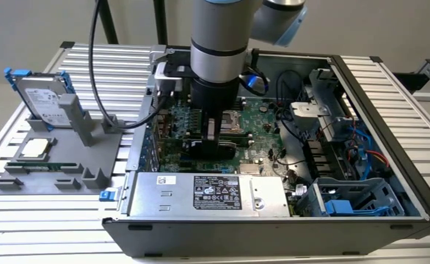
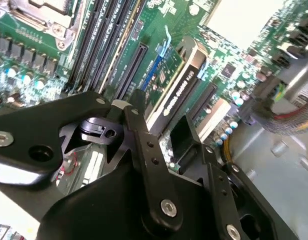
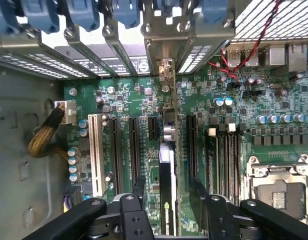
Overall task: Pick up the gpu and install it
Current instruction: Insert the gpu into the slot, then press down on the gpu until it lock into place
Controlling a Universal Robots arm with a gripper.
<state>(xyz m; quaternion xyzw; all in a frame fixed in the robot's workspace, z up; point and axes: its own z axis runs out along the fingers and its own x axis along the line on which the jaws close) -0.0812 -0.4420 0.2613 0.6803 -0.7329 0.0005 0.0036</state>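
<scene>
The gpu stands on edge in a long slot of the green motherboard inside the open computer case. Its silver bracket meets the case's rear slot openings. In the second wrist view its dark face runs away from the fingers. My gripper is open and straddles the card's near end, with board showing between each black finger and the card. In the exterior view the gripper reaches straight down into the case, with the card's thin edge between its fingers.
Left of the case, a grey fixture holds a silver hard drive with a blue frame, a processor chip and a RAM stick. The power supply, blue drive cage, CPU socket and cables crowd the case.
</scene>
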